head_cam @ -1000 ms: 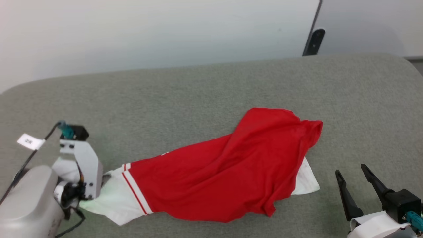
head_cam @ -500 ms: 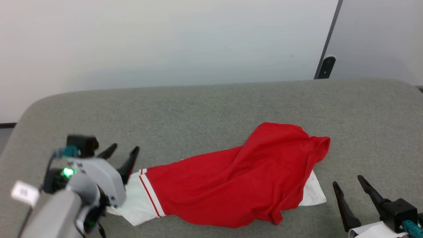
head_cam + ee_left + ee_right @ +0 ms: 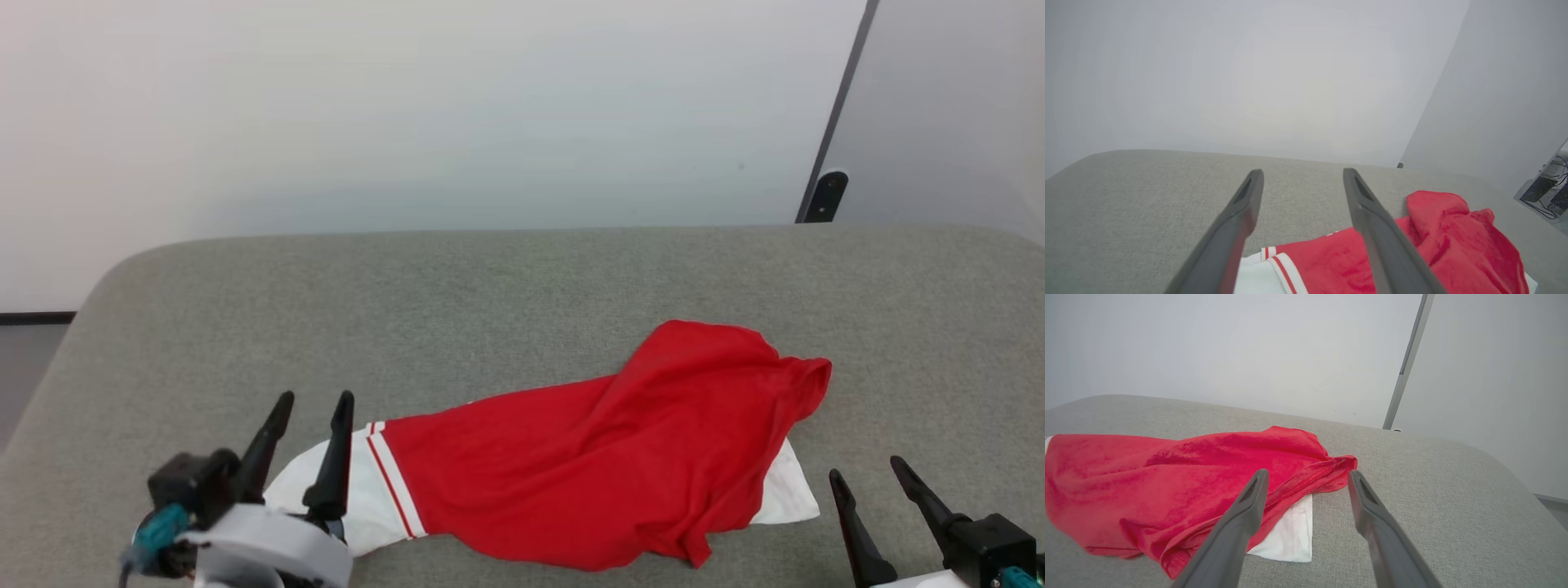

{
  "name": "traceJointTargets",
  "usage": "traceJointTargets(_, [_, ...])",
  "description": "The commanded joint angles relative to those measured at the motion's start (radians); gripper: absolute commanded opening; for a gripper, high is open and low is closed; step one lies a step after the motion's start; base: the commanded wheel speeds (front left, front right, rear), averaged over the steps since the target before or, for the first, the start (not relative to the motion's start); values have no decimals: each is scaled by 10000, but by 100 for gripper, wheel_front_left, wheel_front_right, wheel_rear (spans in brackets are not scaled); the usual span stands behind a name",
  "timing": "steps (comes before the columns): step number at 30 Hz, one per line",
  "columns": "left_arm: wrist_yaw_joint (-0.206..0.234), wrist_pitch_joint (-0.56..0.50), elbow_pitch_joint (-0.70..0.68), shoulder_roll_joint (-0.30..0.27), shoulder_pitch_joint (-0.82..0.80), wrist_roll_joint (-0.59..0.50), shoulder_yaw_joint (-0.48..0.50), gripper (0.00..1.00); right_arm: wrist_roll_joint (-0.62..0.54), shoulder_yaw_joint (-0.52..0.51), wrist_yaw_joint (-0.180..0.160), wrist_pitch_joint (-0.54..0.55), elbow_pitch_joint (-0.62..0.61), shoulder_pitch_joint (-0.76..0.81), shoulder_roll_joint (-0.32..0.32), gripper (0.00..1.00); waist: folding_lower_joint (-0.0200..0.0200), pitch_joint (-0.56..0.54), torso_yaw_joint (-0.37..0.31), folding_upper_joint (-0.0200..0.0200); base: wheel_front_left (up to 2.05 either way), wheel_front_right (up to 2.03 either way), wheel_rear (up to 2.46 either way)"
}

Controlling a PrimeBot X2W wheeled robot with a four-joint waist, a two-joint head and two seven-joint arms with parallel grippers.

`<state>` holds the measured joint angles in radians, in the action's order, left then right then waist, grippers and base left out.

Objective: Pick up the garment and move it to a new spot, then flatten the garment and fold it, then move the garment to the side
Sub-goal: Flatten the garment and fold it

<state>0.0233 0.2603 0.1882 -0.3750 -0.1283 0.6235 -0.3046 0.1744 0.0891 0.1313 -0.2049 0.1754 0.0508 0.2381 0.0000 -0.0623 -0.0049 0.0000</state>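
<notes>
The garment (image 3: 604,474), red with white sleeves and red-and-white striped trim, lies crumpled and stretched out on the grey padded table (image 3: 506,310). One white sleeve (image 3: 367,490) points left, another white part (image 3: 788,494) peeks out at the right. My left gripper (image 3: 314,404) is open high above the left sleeve, holding nothing. Open too, my right gripper (image 3: 869,474) hovers right of the garment, empty. The left wrist view shows the garment (image 3: 1453,241) to the right of my fingers (image 3: 1372,228). The right wrist view shows the garment (image 3: 1188,477) left of and under my fingers (image 3: 1241,522).
A pale wall stands behind the table, with a dark vertical strip and a black bracket (image 3: 823,196) at the back right. The table's rounded left corner (image 3: 106,278) drops to a dark floor. Cables and equipment (image 3: 1547,192) show far right in the left wrist view.
My left gripper has lifted away from the white sleeve and turned its fingers upward. The head camera has tilted up, shifting the whole picture down. The garment stays put.
</notes>
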Motion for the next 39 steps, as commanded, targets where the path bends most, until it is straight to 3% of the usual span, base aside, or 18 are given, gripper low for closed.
traceJointTargets(1, [-36, 57, -116, 39, 107, -111, 127, 100, -62, -13, -11, -71, 4, 80, -47, 100, 0, -53, 55, 0, 0, 0, 0])
traceJointTargets(13, [-963, 37, -690, 1457, 1728, -2202, 2082, 100, -275, -507, -11, -317, 227, 320, -110, 100, 0, -392, 280, 0, 0, 0, 0])
traceJointTargets(25, [-1486, 38, -410, 2356, 1454, -3000, 2500, 100, -197, -519, -11, 19, 343, -69, 83, 100, 0, -190, 237, 0, 0, 0, 0])
traceJointTargets(31, [-1540, 37, -183, 2479, 1041, -2962, 2332, 100, 445, -126, -11, 1298, 661, -998, 701, 100, 0, 123, 730, 0, 0, 0, 0])
traceJointTargets(39, [-1549, 37, 50, 2562, 496, -2832, 1567, 100, 2091, 1400, -11, 4183, 1251, -2782, 2494, 100, 0, 737, 1741, 0, 0, 0, 0])
